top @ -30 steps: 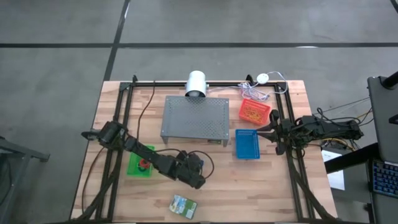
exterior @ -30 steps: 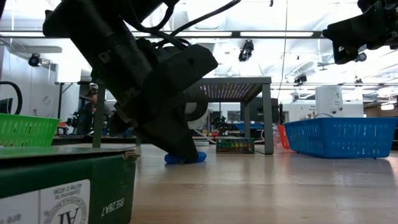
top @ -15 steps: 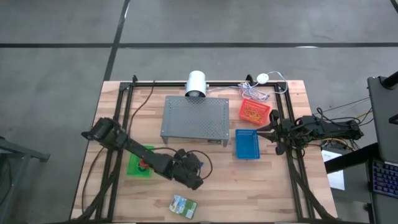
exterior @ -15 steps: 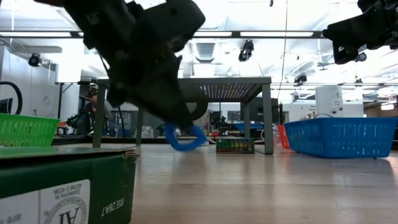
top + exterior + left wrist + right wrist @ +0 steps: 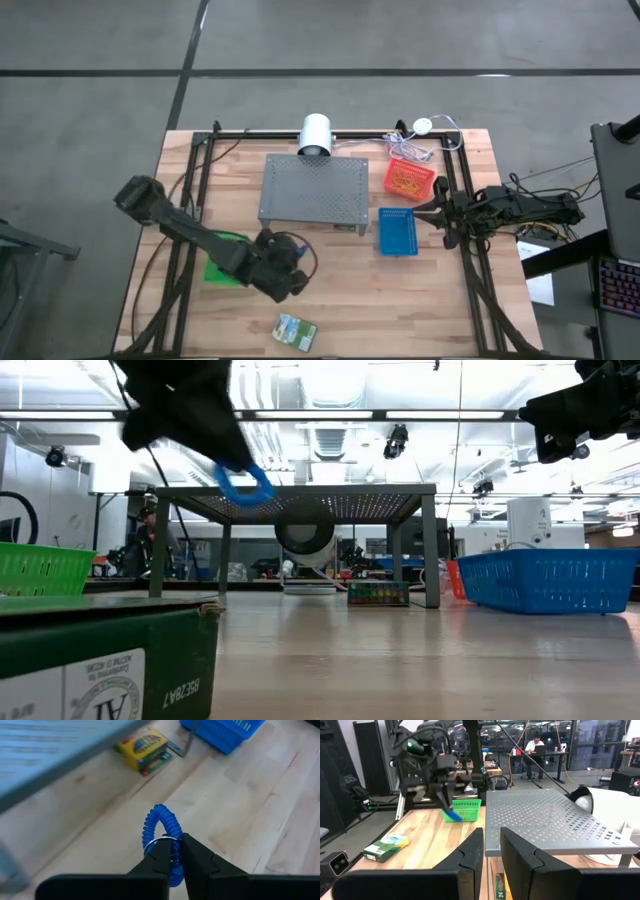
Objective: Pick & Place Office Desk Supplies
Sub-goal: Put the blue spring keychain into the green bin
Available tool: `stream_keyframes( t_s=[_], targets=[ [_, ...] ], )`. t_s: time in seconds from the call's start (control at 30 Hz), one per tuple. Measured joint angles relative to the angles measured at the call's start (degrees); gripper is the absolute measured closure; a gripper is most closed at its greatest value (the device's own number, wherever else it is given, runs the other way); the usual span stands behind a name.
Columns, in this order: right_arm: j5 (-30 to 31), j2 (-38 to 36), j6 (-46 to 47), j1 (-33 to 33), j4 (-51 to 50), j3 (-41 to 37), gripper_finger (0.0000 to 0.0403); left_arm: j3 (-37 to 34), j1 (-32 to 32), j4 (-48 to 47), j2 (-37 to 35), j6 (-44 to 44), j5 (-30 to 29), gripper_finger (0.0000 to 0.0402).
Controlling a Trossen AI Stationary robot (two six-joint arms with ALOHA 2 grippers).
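Left tool [image 5: 172, 851]: closed on the blue coiled band [image 5: 160, 832], which is pinched between the two dark fingers together with a small metal ring. In the high view the left tool [image 5: 285, 262] is placed over the front-left part of the worktop [image 5: 400, 300], just right of the green basket [image 5: 222, 270]. In the low view the blue coiled band [image 5: 245, 485] is seen lifted well clear of the worktop surface, hanging below the dark tool.

Right tool [image 5: 491, 847]: fingers parted, nothing held between them. In the high view the right tool [image 5: 432, 213] is found at the right edge of the worktop, just beside the blue basket [image 5: 398, 231].

Crayon box, green and yellow [image 5: 297, 329]: lying flat near the front edge of the worktop, in front of the left tool and apart from it. It is also seen in the right wrist view [image 5: 386, 846] on the bare wood.

Second yellow crayon box [image 5: 145, 749]: lying beneath the edge of the grey perforated stand [image 5: 314, 189]; in the low view it is seen between the stand's legs [image 5: 378, 593].

Red basket [image 5: 408, 178]: placed behind the blue basket, near the stand's right rear corner.

White cylindrical object [image 5: 316, 133]: placed at the back edge of the worktop, behind the stand.
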Motion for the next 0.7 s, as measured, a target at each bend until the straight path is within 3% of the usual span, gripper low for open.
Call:
stream_keyframes(
  t_s=[0.17, 0.37, 0.7],
  targets=[
    [0.0, 0.0, 0.0, 0.0, 0.0, 0.0, 0.0339, 0.0, -2.8, -9.3, -4.4, -8.0, -3.0, 0.0372],
    [0.0, 0.0, 0.0, 0.0, 0.0, 0.0, 0.0339, 0.0, -6.0, -20.9, -8.1, -20.0, -1.8, 0.0372],
    [0.0, 0.0, 0.0, 0.0, 0.0, 0.0, 0.0339, 0.0, -10.5, -40.6, -9.6, -44.2, 12.2, 0.0372]
  ],
)
